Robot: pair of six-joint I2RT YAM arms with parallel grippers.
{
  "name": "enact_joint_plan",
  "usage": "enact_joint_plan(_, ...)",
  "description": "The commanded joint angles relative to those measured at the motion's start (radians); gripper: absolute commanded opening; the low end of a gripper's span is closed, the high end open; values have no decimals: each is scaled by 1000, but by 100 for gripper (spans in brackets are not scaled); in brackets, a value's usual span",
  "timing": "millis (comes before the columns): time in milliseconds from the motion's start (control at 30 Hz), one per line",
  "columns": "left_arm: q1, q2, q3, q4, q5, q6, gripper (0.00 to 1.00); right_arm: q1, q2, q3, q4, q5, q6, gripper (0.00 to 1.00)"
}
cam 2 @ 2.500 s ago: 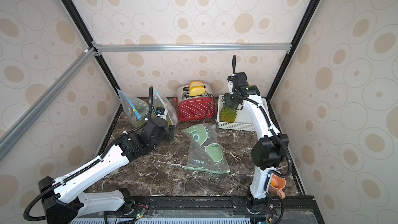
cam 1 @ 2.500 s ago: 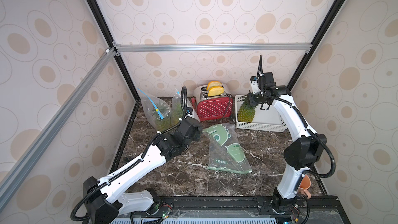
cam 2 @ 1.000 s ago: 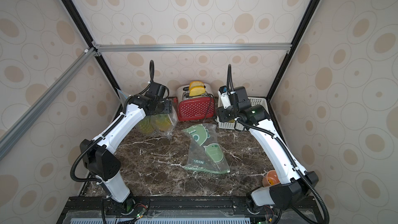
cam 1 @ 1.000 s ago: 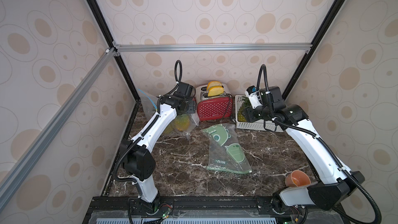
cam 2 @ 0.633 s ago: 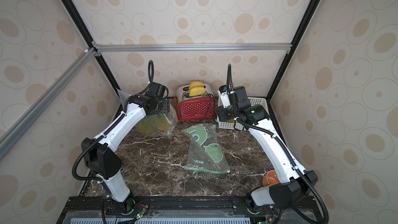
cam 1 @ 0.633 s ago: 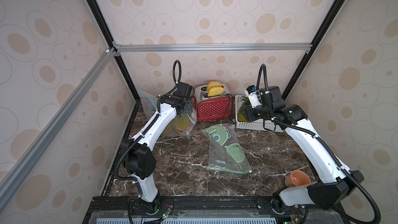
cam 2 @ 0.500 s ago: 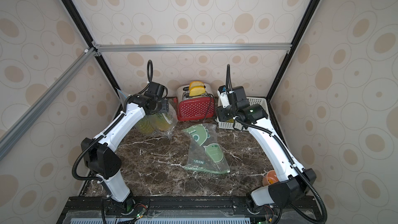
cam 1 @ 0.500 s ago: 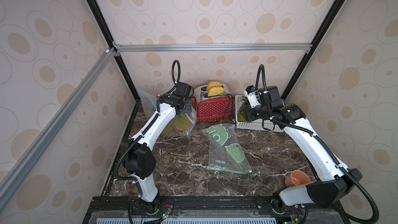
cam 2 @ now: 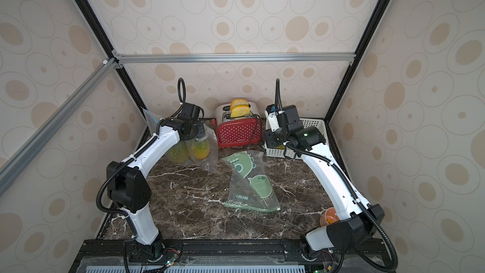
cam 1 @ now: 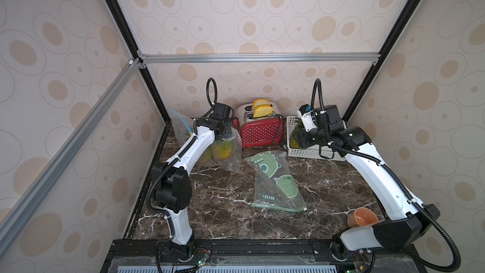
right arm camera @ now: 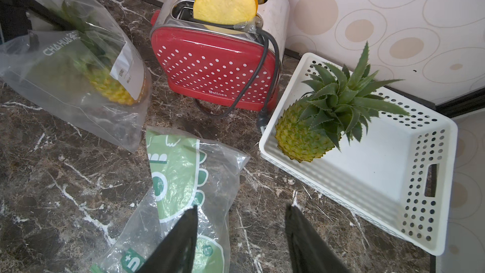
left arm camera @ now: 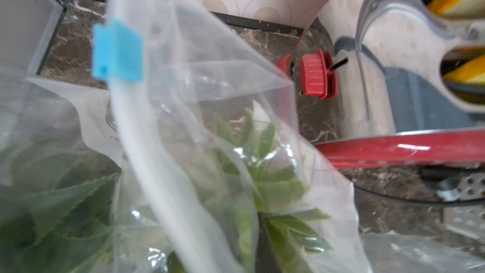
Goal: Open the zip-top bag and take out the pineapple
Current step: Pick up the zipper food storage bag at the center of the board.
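- Clamped shut since a few seconds ago, when spread wide: left gripper (cam 1: pixel 227 135), pinching crinkly clear film at the top of the zip-top bag (right arm camera: pixel 52 74).
- Inside that bag, crown upward: pineapple (right arm camera: pixel 110 87), knobbly yellow skin, spiky green leaves; white "CHAHUA" print and a paper label on the film.
- Close by: blue slider (left arm camera: pixel 116 52) on a pale zip track; which bag it belongs to, unclear.
- Half spread and empty: right gripper (right arm camera: pixel 241 237), black fingers over the edge of a flat green dinosaur-print bag (right arm camera: pixel 178 169).
- Tilted in a white perforated basket (right arm camera: pixel 420 153): second pineapple (right arm camera: pixel 301 137).
- Between bag and basket, near both: red white-dotted toaster (right arm camera: pixel 215 69), marked "Belinee".
- Toward the front edge: bare stretch of dark, white-veined marble table (cam 1: pixel 223 206).
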Motion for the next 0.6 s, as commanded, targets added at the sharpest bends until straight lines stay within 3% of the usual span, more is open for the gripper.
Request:
enact_joint_plan(0, 4, 9, -42, 0, 52, -58, 0, 5, -21, 9, -13, 20, -3, 57)
enact_joint_plan(167, -1, -60, -91, 24, 24, -126, 0, 3, -20, 5, -9, 16, -11, 57)
enact_joint_plan(300, -36, -152, -126, 34, -61, -209, 0, 3, -33, 2, 3, 6, -21, 57)
enact_joint_plan(567, -208, -301, -195, 41, -244, -415, 0, 2, -92, -27, 26, -30, -39, 56)
